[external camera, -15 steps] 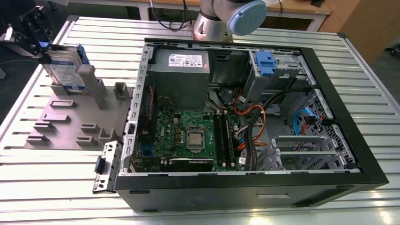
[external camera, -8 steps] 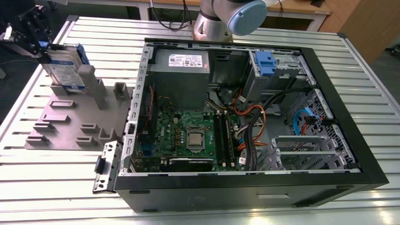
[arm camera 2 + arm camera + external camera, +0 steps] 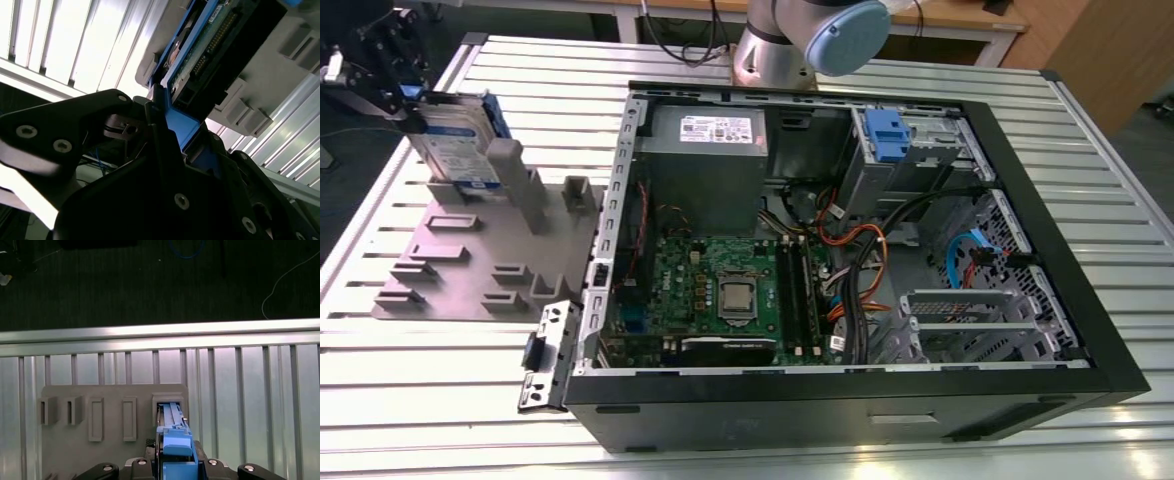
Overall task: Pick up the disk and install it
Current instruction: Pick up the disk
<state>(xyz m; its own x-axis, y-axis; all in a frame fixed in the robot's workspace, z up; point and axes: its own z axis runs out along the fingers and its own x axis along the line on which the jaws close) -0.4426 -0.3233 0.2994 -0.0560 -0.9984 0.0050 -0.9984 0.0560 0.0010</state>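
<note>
Slatted metal table (image 3: 427, 380): end effector (image 3: 411, 100) seemingly clamps the upright silver, blue-railed disk (image 3: 454, 140).

The exterior view looks down from high beside the open computer case (image 3: 827, 410), taking in the whole slatted worktop (image 3: 427, 400). The first wrist view faces straight down, fairly near, onto the grey fixture (image 3: 115, 395). The second wrist view peers along the end effector (image 3: 172, 135), very close. All 3 share the grey fixture, disk (image 3: 454, 140) and worktop.
</note>
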